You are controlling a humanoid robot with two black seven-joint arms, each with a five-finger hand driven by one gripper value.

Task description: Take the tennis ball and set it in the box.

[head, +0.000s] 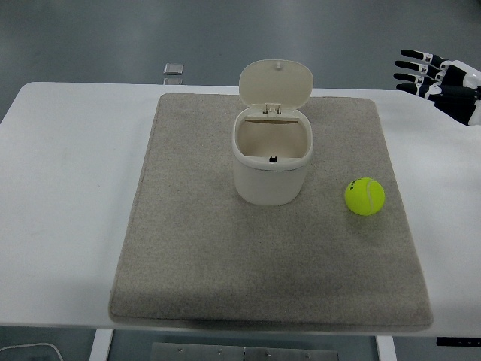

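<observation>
Light, springy, fuzzy tennis ball (364,196) right of the box (271,159), best cupped around its middle; right hand (440,75) spread, empty.

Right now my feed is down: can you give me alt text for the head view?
A yellow tennis ball lies on a grey mat, to the right of a cream box whose hinged lid stands open. The right hand hovers at the picture's upper right edge, fingers spread, holding nothing.
</observation>
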